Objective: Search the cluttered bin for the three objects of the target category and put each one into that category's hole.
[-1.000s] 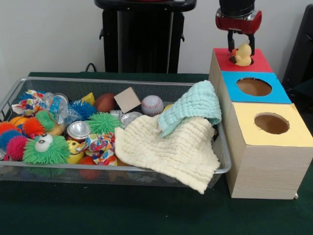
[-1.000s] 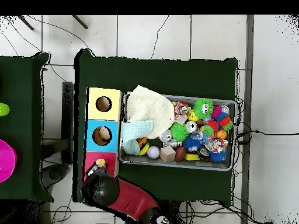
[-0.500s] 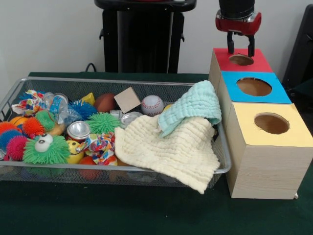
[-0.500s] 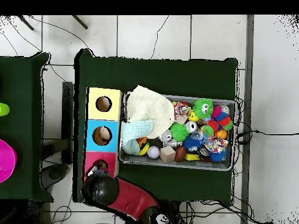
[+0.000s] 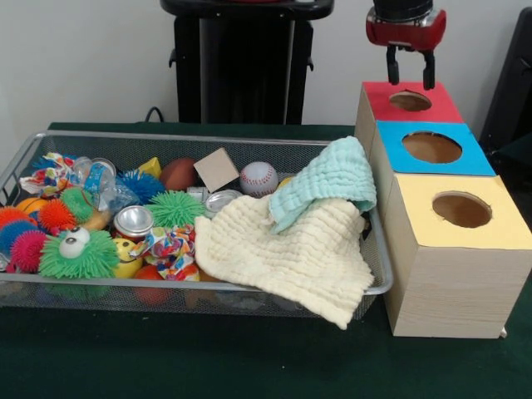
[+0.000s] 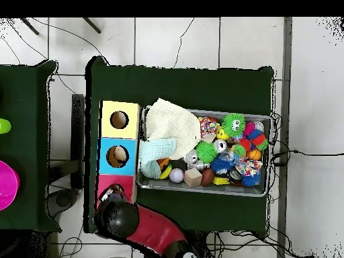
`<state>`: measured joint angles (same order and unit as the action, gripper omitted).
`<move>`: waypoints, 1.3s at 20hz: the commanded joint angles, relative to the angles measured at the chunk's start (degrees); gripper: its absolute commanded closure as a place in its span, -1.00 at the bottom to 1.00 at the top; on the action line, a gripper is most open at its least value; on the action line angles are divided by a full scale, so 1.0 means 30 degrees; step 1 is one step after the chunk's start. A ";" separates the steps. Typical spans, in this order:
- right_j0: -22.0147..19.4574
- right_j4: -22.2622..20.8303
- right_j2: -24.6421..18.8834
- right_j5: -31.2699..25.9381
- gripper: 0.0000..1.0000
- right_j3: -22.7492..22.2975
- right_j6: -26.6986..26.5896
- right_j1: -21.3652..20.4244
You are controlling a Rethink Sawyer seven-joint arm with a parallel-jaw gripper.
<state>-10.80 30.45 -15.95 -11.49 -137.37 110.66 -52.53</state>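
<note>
A dark green table (image 5: 249, 366) set against a pale wall carries your wire mesh bin (image 5: 208, 137) and, just beside it, a wooden box with three coloured tops. Your gripper (image 5: 408, 68) hangs above the red hole (image 5: 410, 101), clear of it, its two dark fingers (image 5: 391, 62) apart and holding nothing. The blue hole (image 5: 431, 147) and the yellow hole (image 5: 462, 209) sit nearer the camera in the front view. In the bin, a cream cloth (image 5: 291, 258) spills over the front rim with a mint cloth (image 5: 328, 179) lying on it. Besides them you see a baseball (image 5: 258, 178), a wooden block (image 5: 217, 169), a brown ball (image 5: 179, 174), a metal can (image 5: 133, 222) and a green spiky toy with one eye (image 5: 79, 253). From overhead, the red arm (image 6: 151, 232) covers part of the red top.
</note>
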 commanded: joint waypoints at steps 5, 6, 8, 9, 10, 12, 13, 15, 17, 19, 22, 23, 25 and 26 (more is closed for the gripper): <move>-0.0721 -0.2378 0.1992 -0.6269 -1.00 0.2952 0.2054 -0.2241; -0.0827 -0.3014 0.2383 -0.7107 -1.00 0.3318 0.1881 -0.2440; -0.1214 -0.4201 0.2866 -0.8468 -1.00 0.3980 0.1323 -0.2698; -0.1459 -0.4754 0.2991 -0.8939 -1.00 0.4269 0.0966 -0.2734; -0.1729 -0.5252 0.3047 -0.9210 -1.00 0.4454 0.0571 -0.2727; -0.2448 -0.6218 0.2951 -0.9233 -1.00 0.4770 -0.0371 -0.2430; -0.2855 -0.6766 0.2836 -0.9001 -1.00 0.4956 -0.0780 -0.2114; -0.3667 -0.7861 0.2605 -0.8536 -1.00 0.5329 -0.1599 -0.1482; -0.4526 -0.8934 0.2240 -0.7977 -1.00 0.5697 -0.2335 -0.0840; -0.5395 -1.0148 0.1852 -0.7546 -1.00 0.6287 -0.3061 -0.0123; -0.6685 -1.1978 0.1205 -0.6666 -1.00 0.7277 -0.4042 0.1196; -0.7082 -1.2600 0.0963 -0.6404 -1.00 0.7614 -0.4300 0.1624; -0.7846 -1.3844 0.0515 -0.6015 -1.00 0.8341 -0.4781 0.2444; -0.8211 -1.4476 0.0298 -0.5865 -1.00 0.8734 -0.5006 0.2857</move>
<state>-29.98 -2.96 -9.62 -34.58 -121.89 110.66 -52.88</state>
